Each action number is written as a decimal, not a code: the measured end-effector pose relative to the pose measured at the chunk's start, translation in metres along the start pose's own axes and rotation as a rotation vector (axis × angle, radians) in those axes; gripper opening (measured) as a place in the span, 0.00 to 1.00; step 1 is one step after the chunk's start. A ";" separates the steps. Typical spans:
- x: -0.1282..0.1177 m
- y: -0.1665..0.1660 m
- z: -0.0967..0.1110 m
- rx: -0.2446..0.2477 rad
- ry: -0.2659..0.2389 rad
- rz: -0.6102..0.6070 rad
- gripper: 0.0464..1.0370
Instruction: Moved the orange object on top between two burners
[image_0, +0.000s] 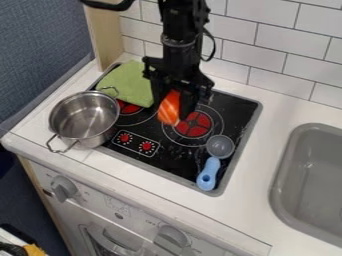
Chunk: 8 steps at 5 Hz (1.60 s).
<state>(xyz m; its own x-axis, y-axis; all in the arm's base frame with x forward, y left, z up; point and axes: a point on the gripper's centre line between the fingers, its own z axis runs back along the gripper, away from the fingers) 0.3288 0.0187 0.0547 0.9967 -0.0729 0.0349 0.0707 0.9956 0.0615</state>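
Your gripper (172, 107) grasps orange object (168, 108), held tilted between 2 fingers over cooktop (140, 159), between right burner (194, 124) and left burner (129, 108); you can't tell if object touches surface. To your left in view, green cloth (122, 82) and metal pot (83, 119). Nearer front, blue-handled scoop (208, 173). Far right, gray sink (284, 187).

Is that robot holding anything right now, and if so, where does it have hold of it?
Yes, the end effector appears to hold the orange object by its upper end, the lower end pointing down.
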 end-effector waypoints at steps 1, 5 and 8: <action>0.020 0.010 -0.013 0.009 0.037 0.033 0.54; 0.054 0.022 -0.043 0.021 0.111 0.089 0.91; 0.046 0.022 -0.002 -0.035 0.012 0.060 0.96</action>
